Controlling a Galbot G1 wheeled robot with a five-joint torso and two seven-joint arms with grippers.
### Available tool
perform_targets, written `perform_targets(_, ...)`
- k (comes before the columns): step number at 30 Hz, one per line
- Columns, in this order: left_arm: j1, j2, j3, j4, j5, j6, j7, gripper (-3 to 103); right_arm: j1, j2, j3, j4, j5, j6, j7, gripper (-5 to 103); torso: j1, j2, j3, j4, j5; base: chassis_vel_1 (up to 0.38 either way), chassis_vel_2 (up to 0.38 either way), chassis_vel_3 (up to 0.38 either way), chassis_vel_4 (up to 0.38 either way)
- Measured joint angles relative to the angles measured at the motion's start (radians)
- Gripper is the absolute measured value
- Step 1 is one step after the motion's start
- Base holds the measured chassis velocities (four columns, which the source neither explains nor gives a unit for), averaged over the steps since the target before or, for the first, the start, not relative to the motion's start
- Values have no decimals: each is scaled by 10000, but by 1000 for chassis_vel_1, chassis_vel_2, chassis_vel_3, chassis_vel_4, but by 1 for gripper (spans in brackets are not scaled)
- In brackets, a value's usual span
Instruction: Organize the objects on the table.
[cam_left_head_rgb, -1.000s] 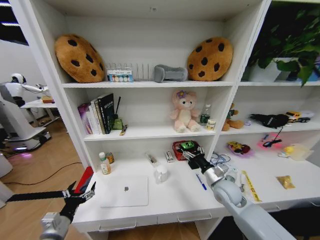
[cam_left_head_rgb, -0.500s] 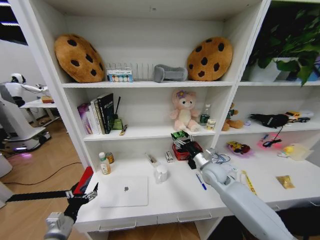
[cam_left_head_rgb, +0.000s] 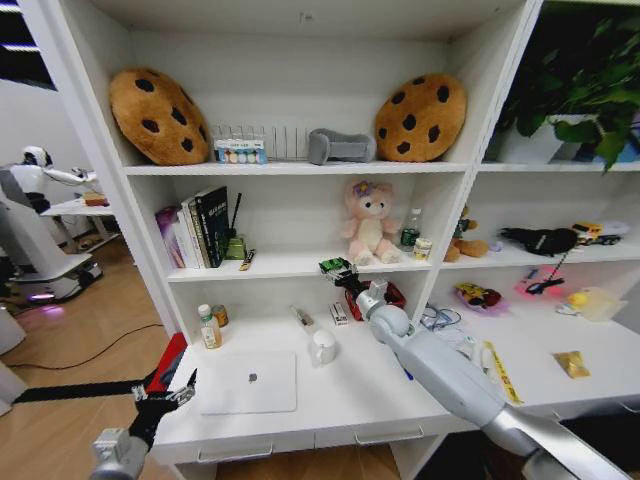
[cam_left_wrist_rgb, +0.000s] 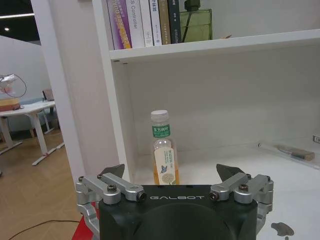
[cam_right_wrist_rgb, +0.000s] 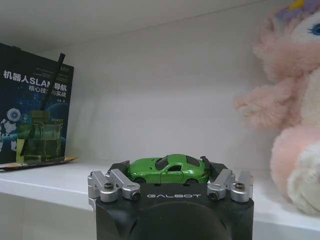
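Your right gripper (cam_right_wrist_rgb: 170, 176) is clamped on the green toy car (cam_right_wrist_rgb: 168, 170); fingers pinch it at nose and tail, so the car's long axis runs across the jaws, finger to finger. In the head view the right gripper (cam_left_head_rgb: 341, 272) sits at the front lip of the middle shelf (cam_left_head_rgb: 290, 265), car (cam_left_head_rgb: 334, 265) raised just off the shelf edge. The relation that matters: the shelf surface lies straight ahead of and just under the held car, w/ the pink plush (cam_right_wrist_rgb: 292, 120) close on one side of the gripper and the green glass bottle (cam_right_wrist_rgb: 42, 142) plus books (cam_right_wrist_rgb: 35, 112) well off on the other. The free gap is between them, directly fwd of the fingers. Judging from this, you'd go in and down a touch, keeping the car's length parallel to the shelf front so it doesn't nudge the plush.

Left gripper (cam_left_wrist_rgb: 175, 185) is spread open, holding nothing, parked low off the table's (cam_left_head_rgb: 350, 400) left front corner. From it, a small juice bottle (cam_left_wrist_rgb: 164, 150) stands straight ahead at the back of the table; silver laptop (cam_left_head_rgb: 250, 382) lies just to the right of it in the head view. Right arm is the near one for the shelf; left is well away.
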Motion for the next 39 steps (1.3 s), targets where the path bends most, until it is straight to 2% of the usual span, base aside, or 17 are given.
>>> perform_targets(6,-89,9,22,73,-16,-27,12,100,760,419,-430,-486,128,1,70,81,0,0,0,2,-1,0,0,0,0)
perform_targets(18,-107,46,25,126,-65,-58,20,100,1043,664,-624,-765,143,-46,155,81,0,0,0,0,1,0,0,0,0)
perform_targets(20,-109,46,28,131,-66,-60,21,100,1031,669,-627,-765,144,-56,163,78,0,0,0,1,1,0,0,0,0)
perform_targets(21,-112,50,28,133,-75,-62,22,100,995,669,-636,-762,137,-69,177,81,1,0,-1,0,1,0,0,0,0)
perform_targets(22,-114,60,28,133,-92,-63,23,100,963,668,-639,-757,121,-75,185,91,0,0,-1,0,2,0,0,0,0)
perform_targets(24,-116,66,26,137,-100,-66,25,100,944,667,-639,-756,112,-80,191,91,0,0,-1,0,2,0,0,0,0)
perform_targets(25,-114,69,23,145,-108,-70,24,100,915,659,-638,-755,99,-88,201,99,0,0,-1,0,2,0,0,0,0)
perform_targets(39,-101,87,68,151,-88,-90,25,100,801,467,-495,-391,104,-151,307,100,0,0,-1,2,2,0,0,0,0)
